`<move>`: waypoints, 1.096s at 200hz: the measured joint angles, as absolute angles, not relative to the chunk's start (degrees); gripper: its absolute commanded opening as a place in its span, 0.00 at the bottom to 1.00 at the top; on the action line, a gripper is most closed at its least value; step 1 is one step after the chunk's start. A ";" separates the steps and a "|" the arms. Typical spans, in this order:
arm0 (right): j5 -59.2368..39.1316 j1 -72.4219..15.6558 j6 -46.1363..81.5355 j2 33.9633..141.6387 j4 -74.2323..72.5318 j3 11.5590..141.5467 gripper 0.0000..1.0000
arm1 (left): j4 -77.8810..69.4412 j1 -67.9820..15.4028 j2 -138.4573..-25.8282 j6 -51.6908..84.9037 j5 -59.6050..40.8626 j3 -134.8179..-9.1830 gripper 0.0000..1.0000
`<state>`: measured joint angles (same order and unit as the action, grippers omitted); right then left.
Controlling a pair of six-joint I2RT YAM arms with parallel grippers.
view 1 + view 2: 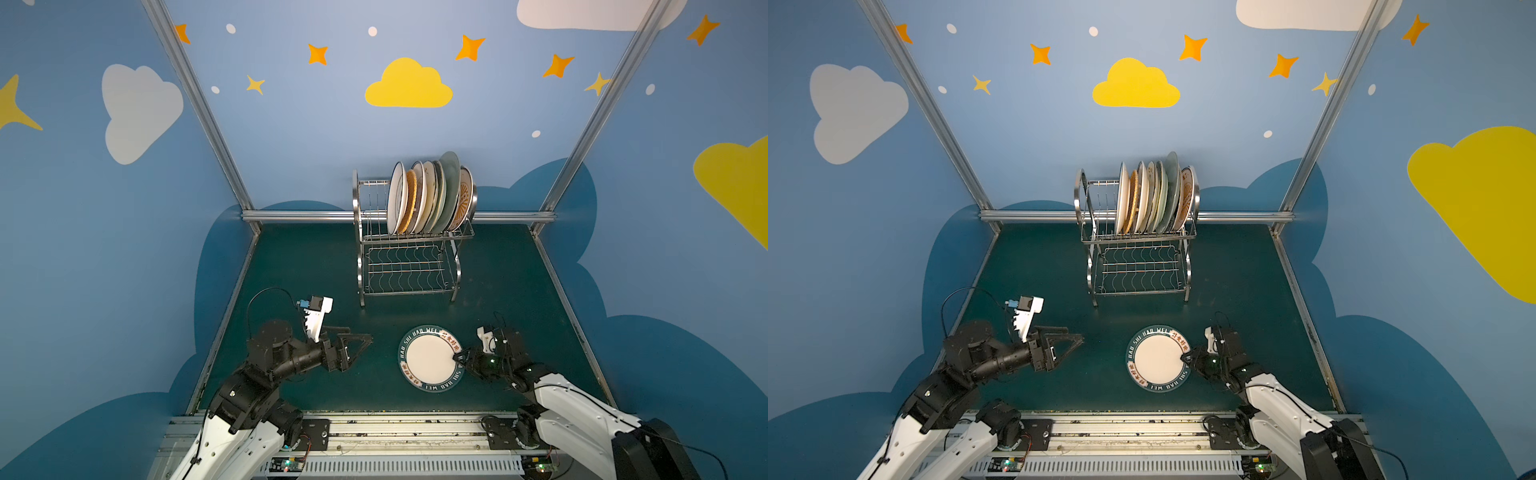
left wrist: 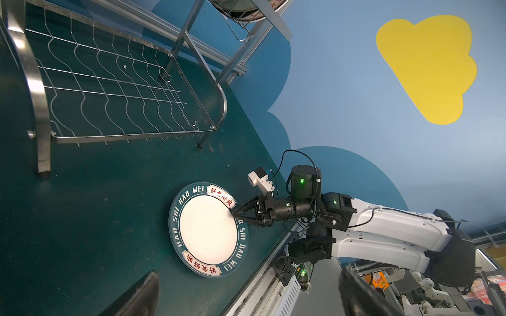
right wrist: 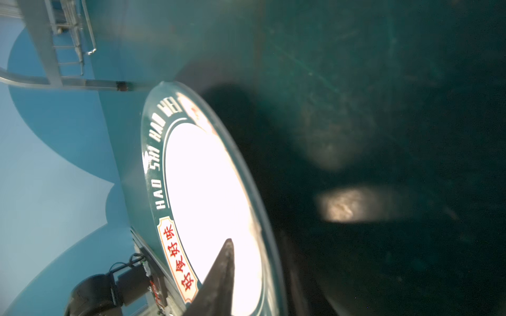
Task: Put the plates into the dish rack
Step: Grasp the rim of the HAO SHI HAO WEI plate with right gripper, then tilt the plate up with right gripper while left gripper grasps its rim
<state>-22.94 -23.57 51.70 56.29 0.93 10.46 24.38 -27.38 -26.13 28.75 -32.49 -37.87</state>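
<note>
A teal lettered-rim plate (image 1: pixel 430 359) (image 1: pixel 1158 358) with a white centre lies on the green mat in front of the dish rack (image 1: pixel 360 266) (image 1: pixel 1090 266). My right gripper (image 1: pixel 457 356) (image 1: pixel 1185 356) is shut on its right rim. In the right wrist view one finger (image 3: pixel 221 273) lies over the plate (image 3: pixel 208 191); the other is under the rim. Several plates (image 1: pixel 428 197) (image 1: pixel 1150 197) stand upright in the rack's upper tier, filling its right part. My left gripper (image 1: pixel 361 347) (image 1: pixel 1073 345) hovers open and empty, left of the plate (image 2: pixel 208 229).
The rack's lower wavy-wire shelf (image 2: pixel 115 90) holds nothing, and the upper tier's left slots (image 1: pixel 374 199) are free. An aluminium rail (image 1: pixel 291 216) runs along the mat's back edge. Blue walls close in both sides. The arm bases sit on a metal rail (image 1: pixel 395 432) at the front.
</note>
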 measured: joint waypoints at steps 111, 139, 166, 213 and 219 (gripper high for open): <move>-24.18 -24.49 50.96 61.82 12.88 24.43 0.00 | 12.36 -27.20 -26.39 36.51 -27.70 -30.48 1.00; -22.74 -24.47 50.98 60.99 21.47 30.74 0.00 | 4.43 -30.06 -28.75 38.44 -24.25 -26.55 1.00; -22.46 -24.47 51.09 60.99 28.23 36.84 0.00 | -1.21 -39.68 -33.39 35.09 -17.39 -25.76 1.00; -20.43 -24.47 51.55 60.82 39.05 46.78 0.00 | -4.91 -57.01 -49.41 15.51 -4.71 -32.25 1.00; -19.92 -24.47 51.66 60.58 40.01 47.59 0.00 | -4.99 -58.57 -51.66 12.43 -3.31 -33.54 1.00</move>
<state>-19.92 -24.47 51.66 60.58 40.01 47.59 -4.99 -58.57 -51.66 12.43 -3.31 -33.54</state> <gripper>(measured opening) 0.057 0.998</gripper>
